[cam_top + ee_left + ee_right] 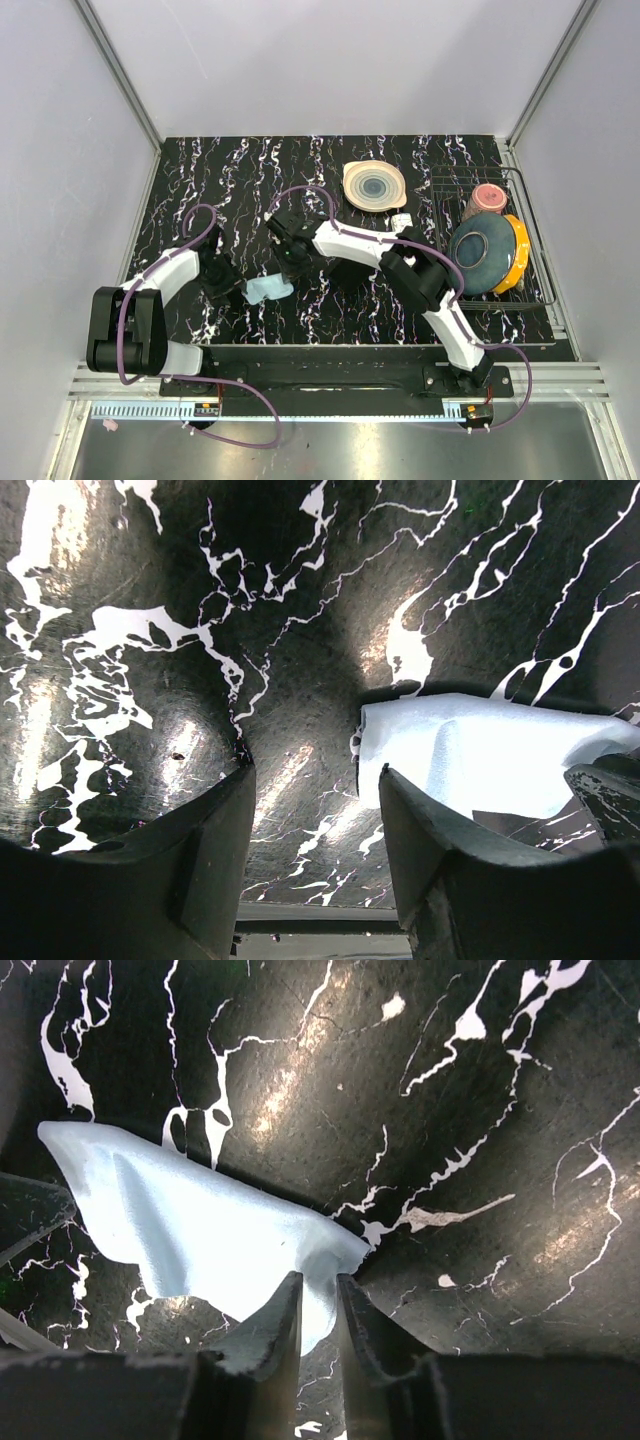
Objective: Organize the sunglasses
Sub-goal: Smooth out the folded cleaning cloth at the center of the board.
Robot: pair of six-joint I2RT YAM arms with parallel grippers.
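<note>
Two claws meet over a pale blue cloth [268, 290] that lies crumpled on the black marbled worktop [200, 180], close to the near edge and left of centre. The sunglasses show in none of the views. Whether an arm hides them I cannot tell, so I cannot say where they are.

The left claw [315, 780] is low over the worktop, fingers apart with nothing between them, and the cloth's left end is just beside it. The right claw [318, 1285] has its fingers drawn narrow with a corner of the cloth at their tips. A slit shows between them, and I cannot tell whether the fabric is actually pinched.

The cloth looks thin, limp and very light. It will likely drape and fold, slide easily on the smooth top, and give a hold only at an edge or corner. Sunglasses, by my reckoning, would be light but fragile, with slick lenses and thin arms that bend. The frame at the bridge or a hinge corner would be the safer hold, never the lenses.
</note>
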